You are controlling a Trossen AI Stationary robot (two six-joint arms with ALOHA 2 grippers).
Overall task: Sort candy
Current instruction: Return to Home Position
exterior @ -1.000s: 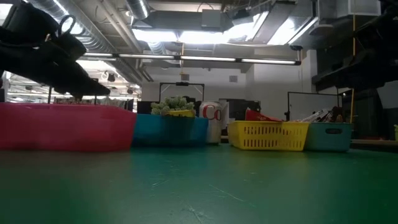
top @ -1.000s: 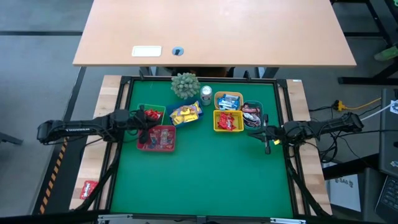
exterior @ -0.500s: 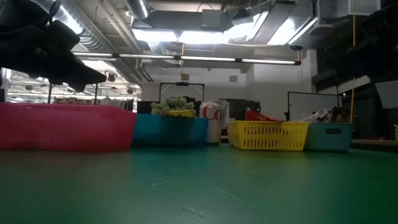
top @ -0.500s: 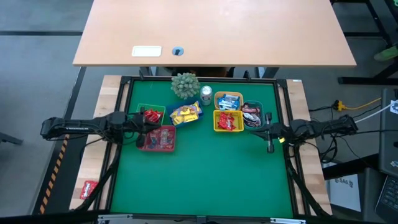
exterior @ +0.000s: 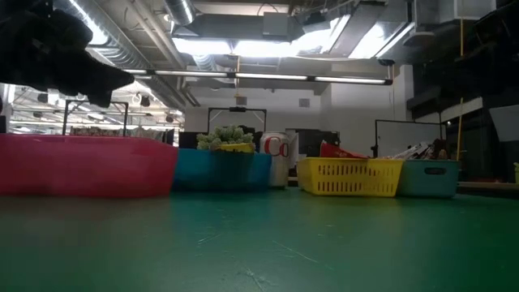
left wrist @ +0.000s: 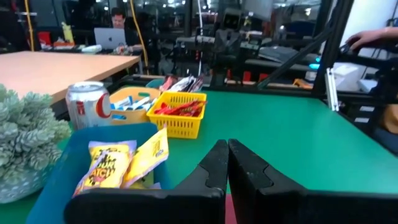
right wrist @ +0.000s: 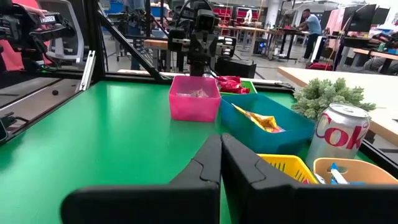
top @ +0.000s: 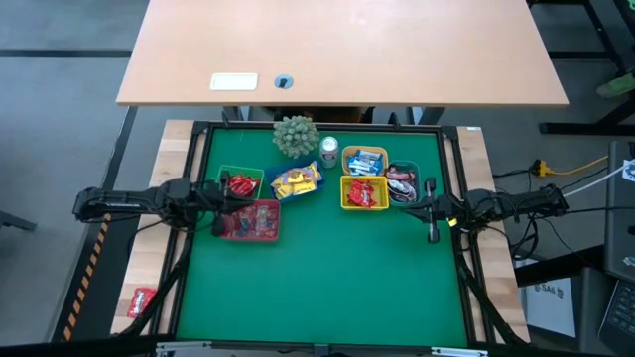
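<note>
The candy lies sorted in small bins at the far half of the green table (top: 317,288). There is red candy in a green bin (top: 241,183) and in a yellow basket (top: 363,192). Yellow candy fills a blue bin (top: 296,181) (left wrist: 118,168). Blue-and-white candy is in an orange bin (top: 364,160), and dark candy in a teal bin (top: 402,183). A pink bin (top: 256,220) holds more. My left gripper (top: 230,206) (left wrist: 227,152) is shut and hovers level over the pink bin. My right gripper (top: 417,207) (right wrist: 221,146) is shut and hovers level just right of the teal bin.
A silver can (top: 328,151) and a small green plant (top: 296,135) stand behind the bins. A red packet (top: 142,300) lies on the wooden border left of the mat. A wooden desk (top: 342,50) lies beyond the far edge. People sit in the room behind.
My left gripper, still shut, has risen and tipped up from slanting down to level over the pink bin, swinging a little toward the near edge. My right arm has also folded back slightly, its gripper tipping up to level. The candy and bins have not moved.
</note>
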